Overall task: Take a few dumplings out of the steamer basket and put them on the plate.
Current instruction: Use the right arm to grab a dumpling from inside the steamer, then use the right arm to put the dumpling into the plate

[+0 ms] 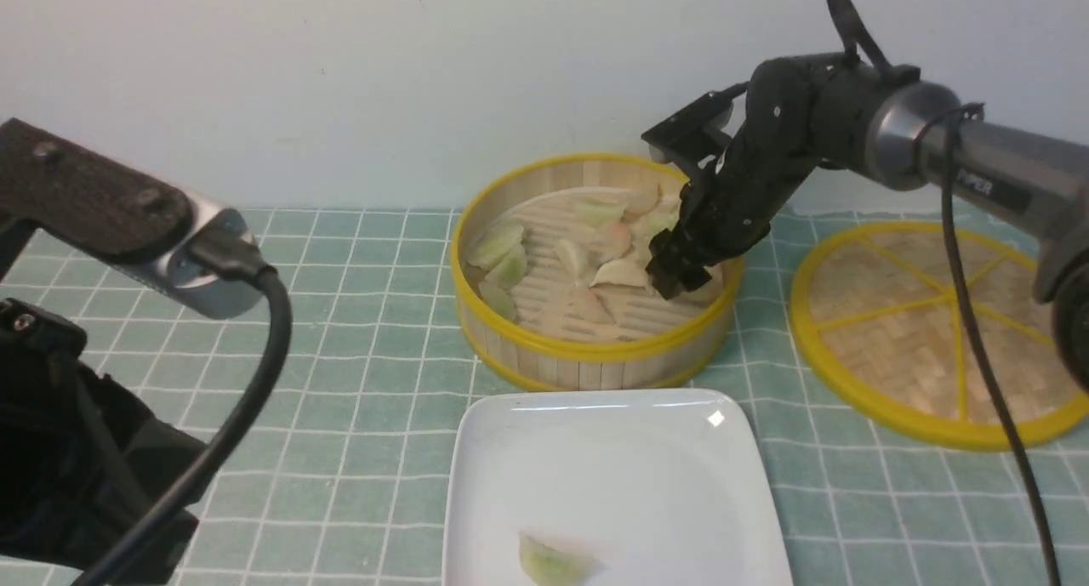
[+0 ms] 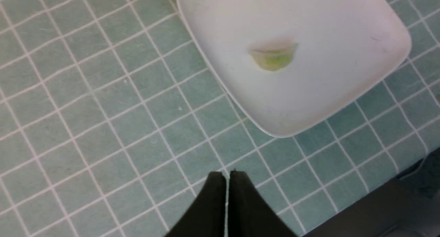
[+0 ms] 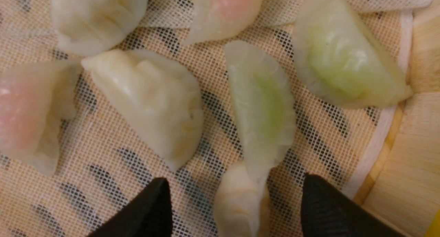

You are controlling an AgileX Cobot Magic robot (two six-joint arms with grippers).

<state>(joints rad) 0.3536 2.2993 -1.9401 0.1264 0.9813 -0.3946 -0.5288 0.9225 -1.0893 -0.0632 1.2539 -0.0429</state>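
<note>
Right of the steamer basket [image 1: 595, 348], the yellow-spoked woven disc [image 1: 961, 314] lies near the desk's far edge; a black cable [image 1: 970, 288] hangs across it. "PIPER" marks the right arm [image 1: 995, 169]. Pleated dumplings [image 3: 147, 99], green, cream and pink, lie inside the basket; one green dumpling [image 1: 553, 560] sits on the plate [image 1: 612, 450]. Right fingers [image 3: 154, 206] spread wide around a cream dumpling [image 3: 240, 199], ungripped; left fingers [image 2: 213, 202] shut, empty.

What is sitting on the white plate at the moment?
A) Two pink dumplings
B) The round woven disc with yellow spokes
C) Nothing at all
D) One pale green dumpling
D: a single pale green dumpling lies on the plate, with bare white surface around it.
</note>
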